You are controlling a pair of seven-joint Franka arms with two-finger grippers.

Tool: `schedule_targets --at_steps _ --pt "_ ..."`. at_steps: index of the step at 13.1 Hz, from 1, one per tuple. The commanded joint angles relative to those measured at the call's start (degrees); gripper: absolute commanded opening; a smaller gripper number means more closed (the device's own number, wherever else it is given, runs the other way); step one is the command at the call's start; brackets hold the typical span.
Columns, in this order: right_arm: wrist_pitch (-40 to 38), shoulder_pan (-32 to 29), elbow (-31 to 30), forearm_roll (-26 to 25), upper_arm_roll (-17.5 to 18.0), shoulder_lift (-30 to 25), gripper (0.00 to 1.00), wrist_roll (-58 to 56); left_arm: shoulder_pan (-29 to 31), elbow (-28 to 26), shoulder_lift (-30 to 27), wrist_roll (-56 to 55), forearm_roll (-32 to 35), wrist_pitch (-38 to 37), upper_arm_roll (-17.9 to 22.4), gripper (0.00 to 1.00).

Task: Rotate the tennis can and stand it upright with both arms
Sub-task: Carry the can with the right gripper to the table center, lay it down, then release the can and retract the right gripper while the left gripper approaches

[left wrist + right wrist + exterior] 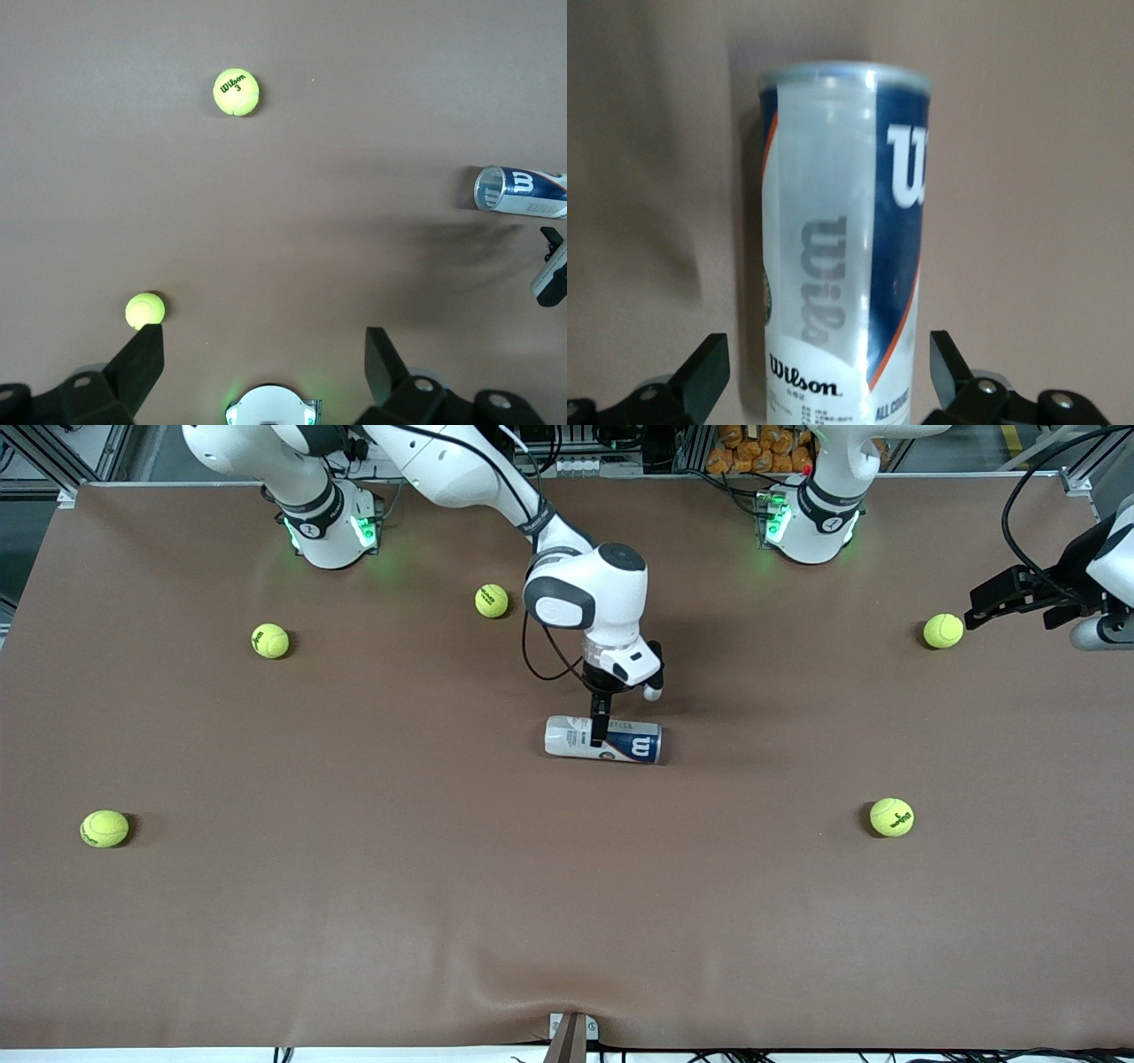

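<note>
With the tennis can [603, 740] lying on its side mid-table, the right gripper [600, 731], spread open astride it, should close squarely on its middle, while the left gripper [974, 611], open, waits toward the left arm's end from the can.

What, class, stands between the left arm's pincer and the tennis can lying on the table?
Nothing visible. The left pincer hangs open near its own end of the table, and only bare table lies between it and the tennis can. The right pincer straddles the can, open.
</note>
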Motion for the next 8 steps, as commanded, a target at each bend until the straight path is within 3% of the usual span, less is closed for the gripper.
schedule_targets --at_steps 1,3,7,8 --pt "-3.9 0.8 0.2 -1.0 0.7 -4.0 1.00 -0.2 0.4 0.3 0.2 1.2 -2.5 -0.9 0.0 1.00" --pt "-10.0 0.3 0.2 -0.2 1.9 -9.0 1.00 -0.2 1.0 0.2 0.4 1.5 -5.4 -1.1 0.1 1.00" --pt "-22.7 -5.3 0.5 9.7 1.3 -21.3 1.00 1.1 1.6 -0.1 2.8 5.8 -13.0 -2.5 0.5 1.00" --pt "-26.3 -9.1 0.6 11.9 1.1 -24.3 1.00 2.1 1.6 -1.1 2.8 5.9 -14.2 -2.5 0.4 1.00"
